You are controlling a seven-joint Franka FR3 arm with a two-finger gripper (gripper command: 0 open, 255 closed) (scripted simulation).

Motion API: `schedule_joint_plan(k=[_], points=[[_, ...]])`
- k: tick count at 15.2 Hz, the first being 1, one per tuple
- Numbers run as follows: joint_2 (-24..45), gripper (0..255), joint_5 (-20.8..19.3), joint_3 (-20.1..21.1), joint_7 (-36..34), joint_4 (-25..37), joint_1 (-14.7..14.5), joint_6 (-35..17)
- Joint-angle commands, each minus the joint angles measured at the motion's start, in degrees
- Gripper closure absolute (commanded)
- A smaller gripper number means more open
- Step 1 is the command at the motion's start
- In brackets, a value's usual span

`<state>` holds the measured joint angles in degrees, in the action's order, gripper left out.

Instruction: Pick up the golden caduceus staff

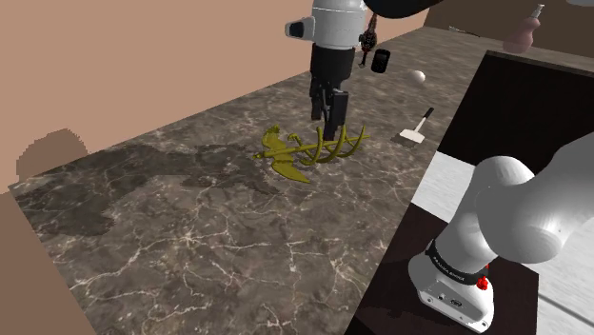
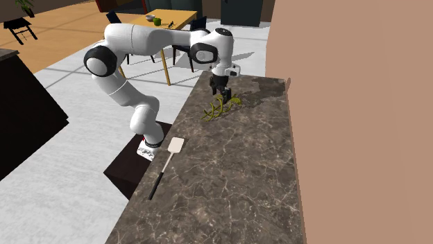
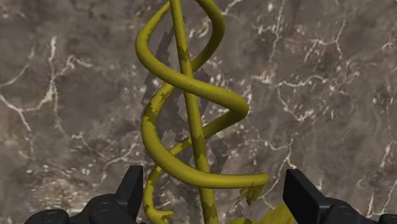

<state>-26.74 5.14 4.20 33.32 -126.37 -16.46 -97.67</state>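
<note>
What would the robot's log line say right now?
phase: pre-grasp | fingers: open, either side of staff | staff: lying on counter | held: nothing

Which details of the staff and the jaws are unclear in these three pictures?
- Wrist view: both ends of the staff are cut off by the picture's edges.
- Shoulder view: the jaws stand in front of part of the staff, so contact cannot be judged.
- Second exterior view: the staff is too small to show its shape.
</note>
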Motion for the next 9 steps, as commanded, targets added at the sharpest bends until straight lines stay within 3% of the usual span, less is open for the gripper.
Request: schedule_joint_plan(k=[1, 9], points=[[2.1, 0, 0.6, 0.6, 5.4, 1.6, -2.5, 0.3], [2.6, 0, 1.0, 1.1, 7.3, -3.5, -3.3, -5.0]])
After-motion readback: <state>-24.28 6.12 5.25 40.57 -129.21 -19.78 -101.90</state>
